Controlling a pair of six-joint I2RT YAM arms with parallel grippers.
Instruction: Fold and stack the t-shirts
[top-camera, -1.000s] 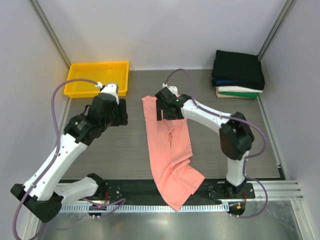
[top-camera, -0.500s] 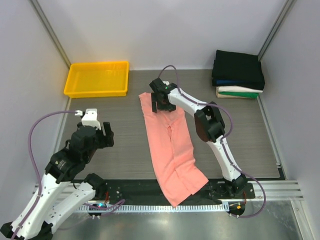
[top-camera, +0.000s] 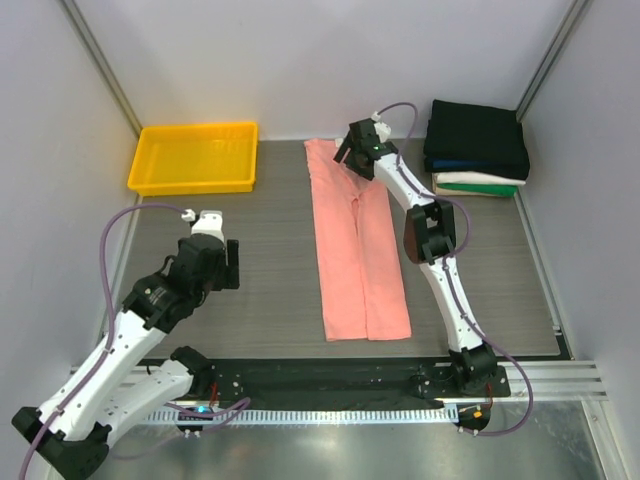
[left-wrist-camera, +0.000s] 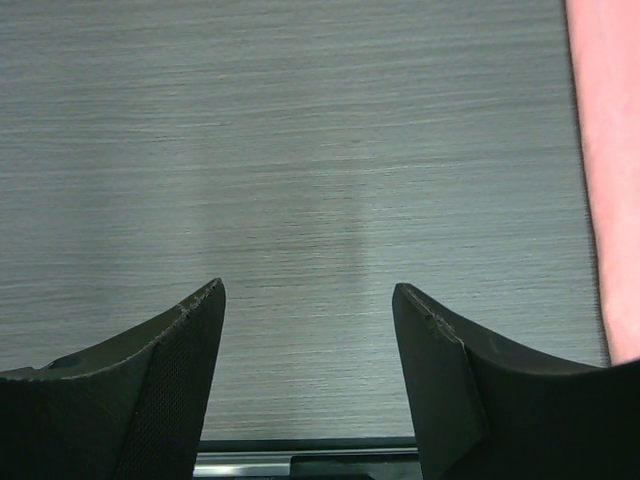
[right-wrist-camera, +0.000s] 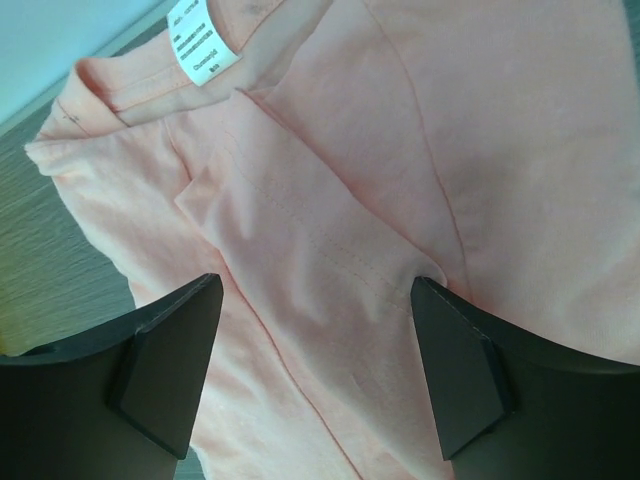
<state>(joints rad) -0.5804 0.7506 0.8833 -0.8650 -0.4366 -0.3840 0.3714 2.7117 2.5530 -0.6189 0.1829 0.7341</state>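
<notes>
Down the middle of the grey wood-grain desk, a salmon-pink soft cotton t-shirt is lying folded into a long narrow strip, its collar end reaching the far edge. The right gripper is hovering over that collar end, jaws standing wide and gripping nothing. The left gripper is hanging over bare desk left of the shirt, jaws likewise spread and empty. In the far right corner, folded black, dark blue, white and green shirts are sitting stacked; a yellow plastic tray is resting in the far left corner.

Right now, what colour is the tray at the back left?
The tray is yellow, clearest in the top external view.
</notes>
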